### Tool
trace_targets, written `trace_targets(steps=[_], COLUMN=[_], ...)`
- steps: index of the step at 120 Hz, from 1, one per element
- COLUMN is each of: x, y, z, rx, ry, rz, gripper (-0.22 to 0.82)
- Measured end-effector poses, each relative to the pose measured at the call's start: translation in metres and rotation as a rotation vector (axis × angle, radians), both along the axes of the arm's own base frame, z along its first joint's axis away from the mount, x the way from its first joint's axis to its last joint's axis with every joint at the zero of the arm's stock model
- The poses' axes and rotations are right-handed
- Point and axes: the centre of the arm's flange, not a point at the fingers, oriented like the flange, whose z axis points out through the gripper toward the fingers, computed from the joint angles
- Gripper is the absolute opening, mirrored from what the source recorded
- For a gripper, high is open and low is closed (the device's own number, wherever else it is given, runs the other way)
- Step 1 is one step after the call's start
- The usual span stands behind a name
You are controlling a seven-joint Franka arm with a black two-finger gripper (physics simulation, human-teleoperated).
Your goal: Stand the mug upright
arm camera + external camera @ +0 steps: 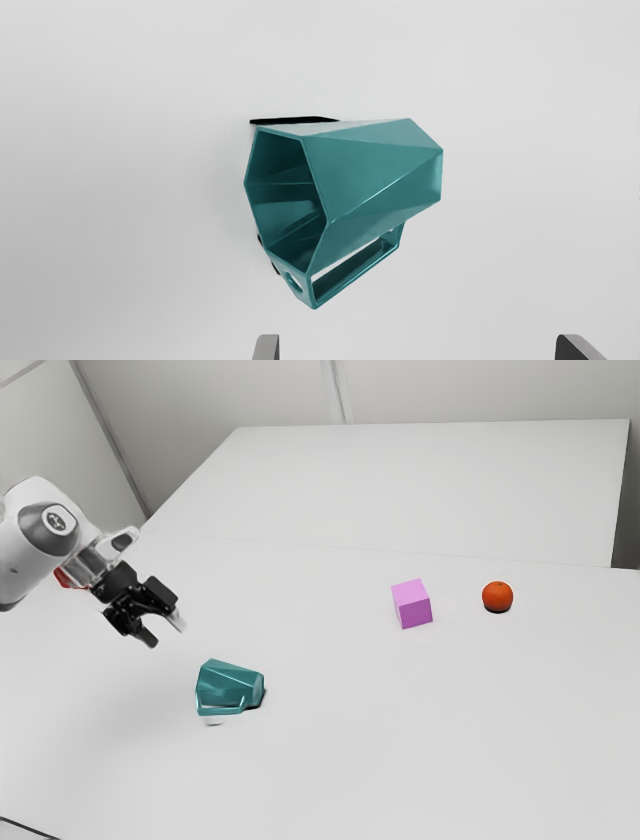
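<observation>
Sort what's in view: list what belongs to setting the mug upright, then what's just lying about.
Belongs to the job:
- teal faceted mug with a handle, lying on its side
- black two-finger gripper, open

Just lying about:
- pink-purple cube
- round orange fruit
- red object, mostly hidden by the white arm; I can't tell what

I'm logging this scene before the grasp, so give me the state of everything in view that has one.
Mug: lying on its side, not upright; mouth toward the exterior view's left, inside empty as far as seen.
Gripper: open, holding nothing, raised above the table.
Block: resting on the table.
Orange: whole, resting on the table.
Red thing: mostly hidden by the arm; state unclear.
</observation>
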Motion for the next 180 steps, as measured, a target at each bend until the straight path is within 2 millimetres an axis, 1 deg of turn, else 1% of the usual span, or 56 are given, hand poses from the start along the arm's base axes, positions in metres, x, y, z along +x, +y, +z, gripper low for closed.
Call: trace_targets(steps=[7,18,34,42,50,60,81,88,92,104,109,116,124,132,142,152,167,174,180], x=[0.002,0.005,0.006,0.007,0.008,0.008,0.000,-0.002,-0.002,-0.001,-0.001,-0.001,0.000,0.000,-0.001,0.000,0.000,0.004,0.014], y=[-0.001,0.004,0.011,0.012,0.008,0.002,-0.009,-0.012,-0.013,-0.016,-0.017,-0.018,-0.019,-0.020,-0.023,-0.028,-0.037,-0.040,-0.040], z=[-0.020,-0.054,-0.085,-0.098,-0.108,-0.115,-0.128,-0.129,-0.130,-0.129,-0.129,-0.128,-0.125,-0.122,-0.116,-0.110,-0.095,-0.076,-0.054], rx=[-0.036,-0.113,-0.174,-0.200,-0.229,-0.264,-0.331,-0.351,-0.359,-0.375,-0.379,-0.382,-0.386,-0.392,-0.402,-0.414,-0.429,-0.421,-0.384], ry=[-0.002,-0.007,-0.026,-0.032,-0.040,-0.055,-0.074,-0.082,-0.087,-0.103,-0.109,-0.118,-0.133,-0.144,-0.160,-0.173,-0.203,-0.237,-0.269], rz=[0.023,0.076,0.106,0.108,0.103,0.093,0.086,0.080,0.075,0.055,0.047,0.036,0.022,0.008,-0.015,-0.040,-0.082,-0.117,-0.166], gripper=[0.60,0.60,0.60,0.60,0.60,0.60,0.60,0.59,0.52,0.25,0.16,0.06,-0.02,-0.07,-0.11,-0.14,-0.16,-0.16,-0.17])
